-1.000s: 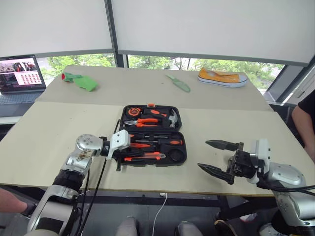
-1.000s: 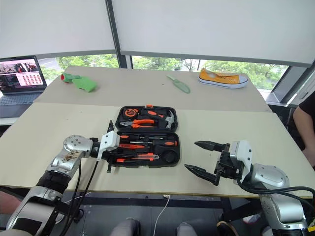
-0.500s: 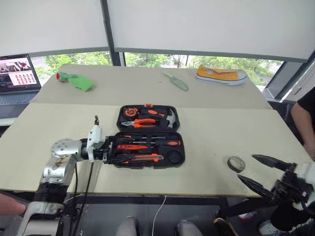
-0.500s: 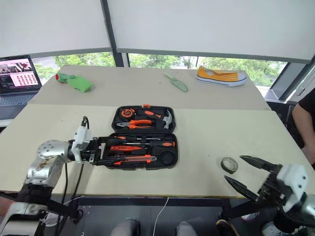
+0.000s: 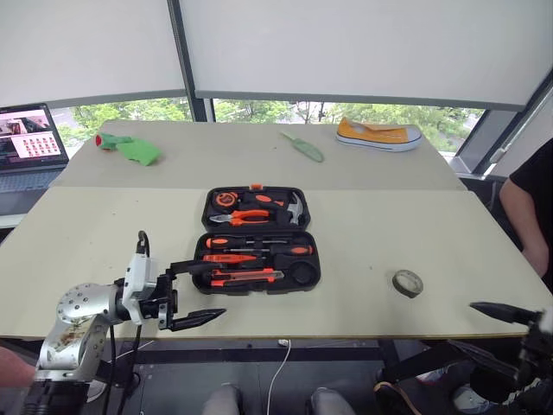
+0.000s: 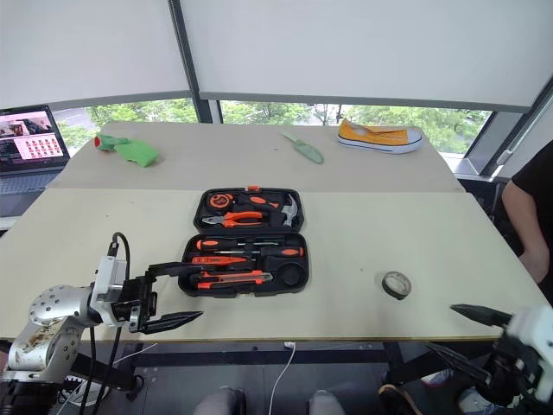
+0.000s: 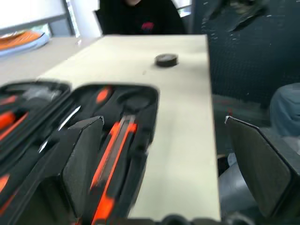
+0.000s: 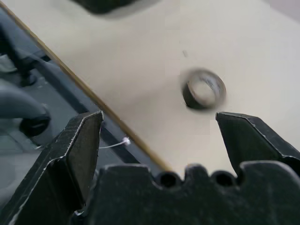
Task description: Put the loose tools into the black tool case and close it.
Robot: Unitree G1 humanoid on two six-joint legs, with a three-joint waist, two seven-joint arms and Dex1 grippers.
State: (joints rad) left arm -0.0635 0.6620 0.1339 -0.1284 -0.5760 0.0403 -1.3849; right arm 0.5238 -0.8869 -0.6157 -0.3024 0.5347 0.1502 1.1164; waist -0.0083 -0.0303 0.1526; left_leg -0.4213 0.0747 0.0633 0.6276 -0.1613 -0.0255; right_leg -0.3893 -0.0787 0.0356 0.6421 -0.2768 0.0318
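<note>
Small round grey roll (image 5: pixel 408 283) lies loose on the tabletop (image 5: pixel 86 233), right of the open black moulded-plastic tool case (image 5: pixel 259 239). Both pincers wide, empty: left pincer (image 5: pixel 192 292), right pincer (image 6: pixel 473 335). Next: right grabs roll.

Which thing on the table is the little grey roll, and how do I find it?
Start at the open black tool case in the middle of the table. Look to the robot's right, toward the near edge. The small grey roll lies there alone on bare tabletop, a flat ring with a hole, unlike the long orange tools in the case.
</note>
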